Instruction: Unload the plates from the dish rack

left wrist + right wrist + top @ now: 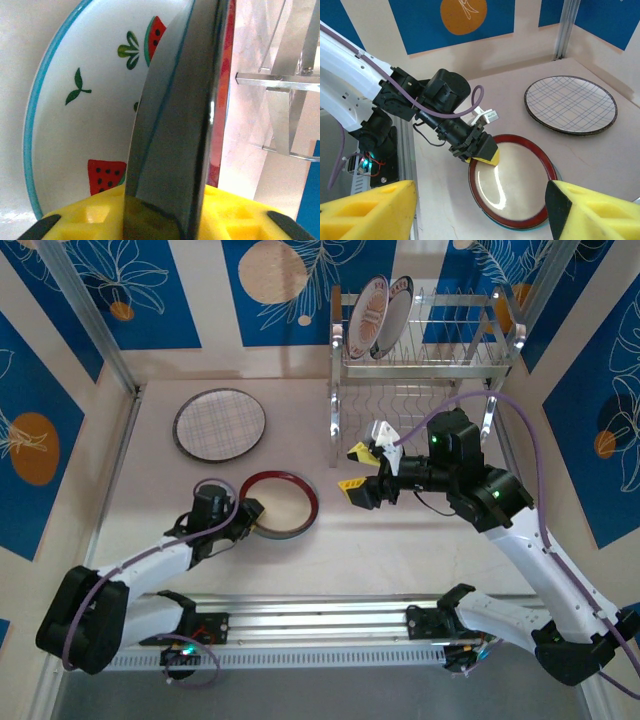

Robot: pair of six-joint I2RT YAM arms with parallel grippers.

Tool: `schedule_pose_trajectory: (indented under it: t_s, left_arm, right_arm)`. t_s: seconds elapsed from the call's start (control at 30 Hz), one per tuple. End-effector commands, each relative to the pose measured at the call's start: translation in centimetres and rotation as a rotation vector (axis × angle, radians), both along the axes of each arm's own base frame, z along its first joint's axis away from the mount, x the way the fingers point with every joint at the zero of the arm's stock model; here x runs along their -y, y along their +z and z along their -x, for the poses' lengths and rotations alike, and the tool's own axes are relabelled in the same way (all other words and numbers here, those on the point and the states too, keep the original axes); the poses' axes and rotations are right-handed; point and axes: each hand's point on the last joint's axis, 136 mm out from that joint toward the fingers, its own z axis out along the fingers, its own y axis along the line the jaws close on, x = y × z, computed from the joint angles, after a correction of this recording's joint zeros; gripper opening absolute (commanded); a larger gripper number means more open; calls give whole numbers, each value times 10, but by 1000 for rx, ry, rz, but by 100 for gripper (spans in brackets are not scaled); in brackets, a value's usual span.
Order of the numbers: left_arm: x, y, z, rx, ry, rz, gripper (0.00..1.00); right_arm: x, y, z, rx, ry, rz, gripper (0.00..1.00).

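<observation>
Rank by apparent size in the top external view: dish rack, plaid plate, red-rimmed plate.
1. dish rack, clearly the largest.
2. plaid plate.
3. red-rimmed plate, visibly smaller across than the plaid one.

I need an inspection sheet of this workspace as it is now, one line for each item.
Surface: pale table, plates resting on it.
Job's things: dish rack at the back, two plates upright in its upper tier; plaid plate flat on the table; red-rimmed plate on top of a watermelon plate.
Clutter: nothing seen.
Grippers: left gripper around the red-rimmed plate's rim, grip unclear; right gripper open, empty, before the rack.
Cables: purple cable loops along each arm.
Surroundings: blue patterned walls, metal posts.
</observation>
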Motion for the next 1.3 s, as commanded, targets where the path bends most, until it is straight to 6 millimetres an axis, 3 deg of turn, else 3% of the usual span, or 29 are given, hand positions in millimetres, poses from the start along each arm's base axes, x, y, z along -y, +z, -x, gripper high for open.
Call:
schedule_pose_trajectory:
  t_s: [0.0, 0.2, 0.57, 1.27]
  left_arm:
    - [4, 18, -10, 54, -24, 4, 37]
    - [1, 12, -6, 16, -36, -31, 58]
    - [-2, 11, -2, -68, -60, -106, 74]
    - [-4, 0, -10, -237, -157, -292, 81]
  right_arm:
    - [1, -4, -2, -22, -11, 5, 70]
    - [1, -4, -3, -23, -14, 2, 70]
    - [1, -5, -7, -34, -31, 3, 70]
    - [7, -6, -18, -24, -95, 12, 70]
